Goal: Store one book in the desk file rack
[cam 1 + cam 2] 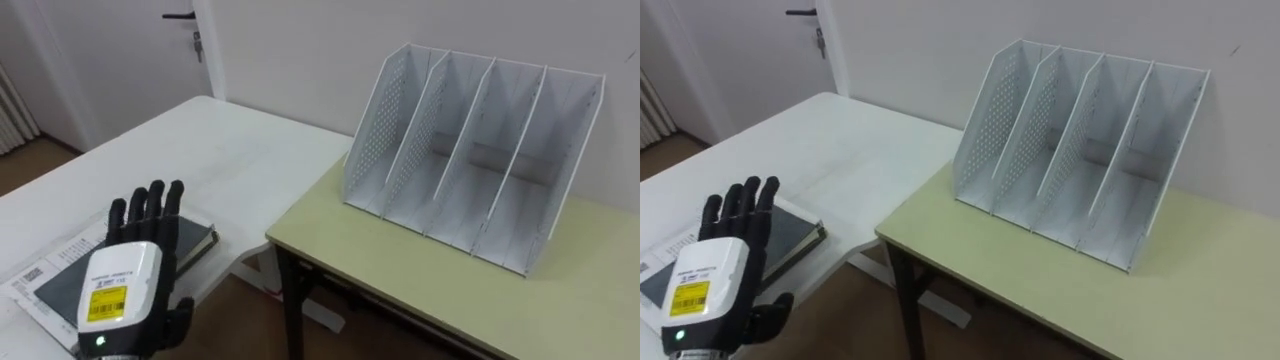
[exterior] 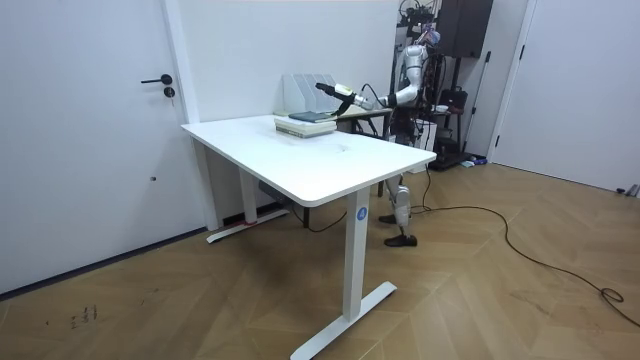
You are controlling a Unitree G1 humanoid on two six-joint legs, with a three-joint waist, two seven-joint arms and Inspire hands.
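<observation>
The left hand (image 1: 135, 272) comes in from the lower left and hangs over the near end of a dark-covered book (image 1: 194, 240). Its fingers are straight and a little spread, the thumb sticks out to the side, and nothing is held in it. The fingertips sit over the book's cover, but they do not touch it; they hover above.

The book lies flat on the white table (image 1: 230, 150), close to the table's edge, on top of a stack of other books that pokes out beyond it toward the left.

The file rack (image 1: 470, 165) stands on a separate desk (image 1: 570, 310) with a pale greenish top and dark legs, which sits just beside the white table and against the wall (image 1: 300, 50). The rack is white with perforated dividers — four slots side by side, their open fronts turned toward the robot. It is well apart from the book, which is not yet stored.

A door (image 1: 110, 50) with a dark handle shows behind the white table.

In the room view the robot stands at the far side of the white table, one arm stretched out over the book (image 2: 305, 121) — the rack (image 2: 305, 92) is just behind it.
</observation>
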